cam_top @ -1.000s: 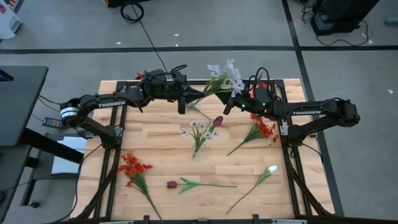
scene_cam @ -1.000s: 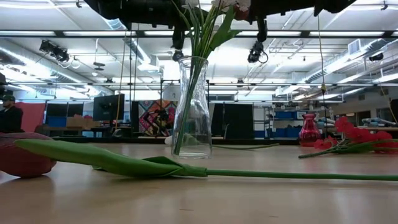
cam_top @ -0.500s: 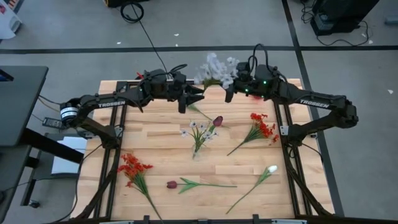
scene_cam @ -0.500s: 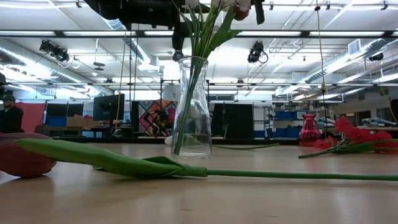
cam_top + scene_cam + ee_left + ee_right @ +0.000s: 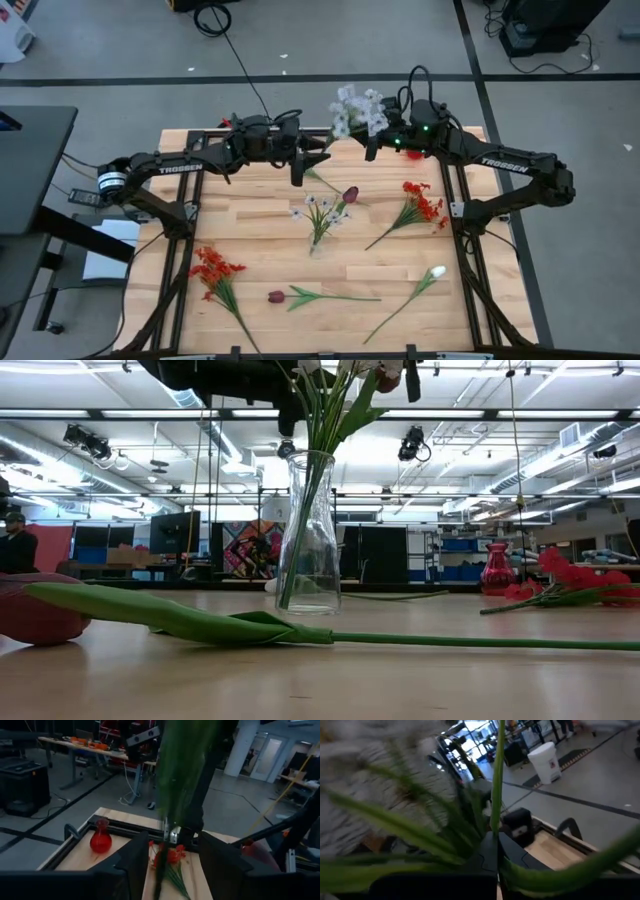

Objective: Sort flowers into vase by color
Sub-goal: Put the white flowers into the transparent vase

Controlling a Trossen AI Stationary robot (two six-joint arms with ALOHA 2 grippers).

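So over on the left, my left gripper [image 5: 308, 160] hangs at the table's [image 5: 250, 250] far edge with its fingers [image 5: 135, 865] spread apart, green stems blurry between them, nothing clamped; next to it a white-lavender bunch [image 5: 357, 108] is held in the air; my right gripper [image 5: 372, 148] is pinched tight on a green stem [image 5: 496, 780] there; loose flowers lie across the wood: red cluster [image 5: 212, 268], maroon tulip [image 5: 277, 296], white spray [image 5: 320, 210], another red cluster [image 5: 423, 203], white bud [image 5: 437, 271].
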